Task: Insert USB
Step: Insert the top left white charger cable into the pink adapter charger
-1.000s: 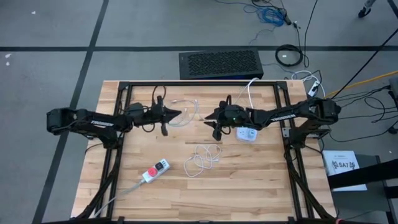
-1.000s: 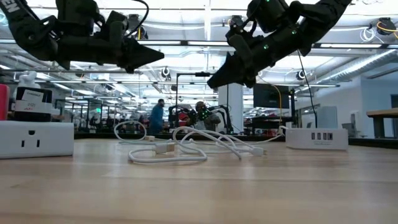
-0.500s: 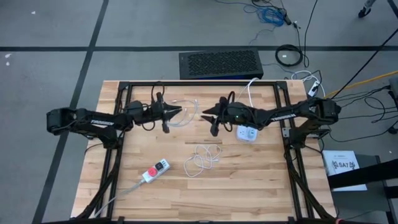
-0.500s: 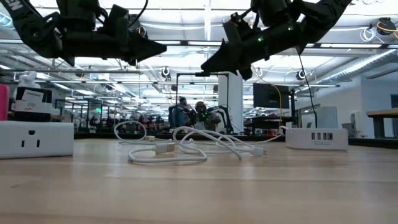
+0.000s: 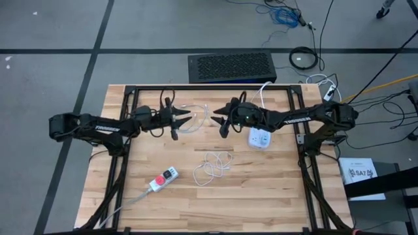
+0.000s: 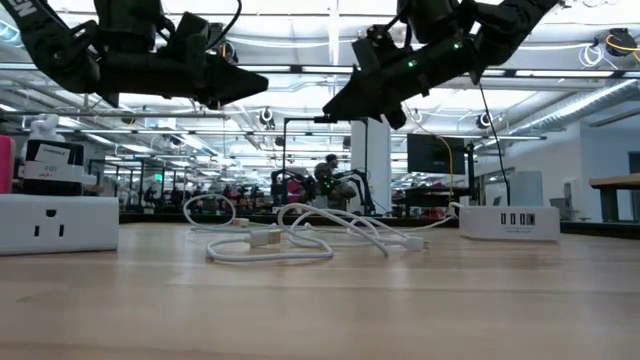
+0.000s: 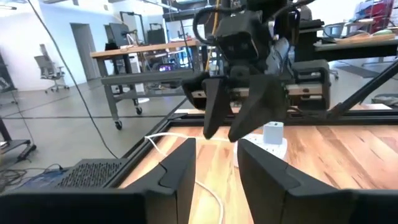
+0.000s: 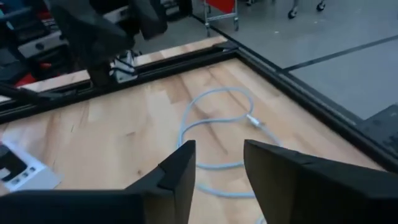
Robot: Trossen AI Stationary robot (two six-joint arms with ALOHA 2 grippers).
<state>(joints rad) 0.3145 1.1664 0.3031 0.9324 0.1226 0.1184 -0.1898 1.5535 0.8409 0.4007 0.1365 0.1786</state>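
A white USB cable (image 5: 210, 166) lies coiled on the wooden table's middle, its plug (image 6: 265, 238) flat on the wood. A second pale cable (image 8: 217, 124) loops at the far side, below both grippers. The white charger block (image 5: 259, 138) with its USB ports (image 6: 508, 220) stands on the table to the right. My left gripper (image 5: 189, 118) and my right gripper (image 5: 214, 115) hover tip to tip above the far middle. Both are open with nothing between their fingers (image 7: 186, 168) (image 8: 180, 168).
A power strip with a red plug-in block lies near the left front. A white socket block (image 6: 55, 222) sits at the low view's left. The black frame rails (image 5: 124, 163) run along both table sides, and free wood lies at the near right.
My left gripper has opened from shut while staying in place. My right gripper has risen a little, gone toward the far edge and the left gripper, tipped closer to level, and opened wider. The cables have not moved.
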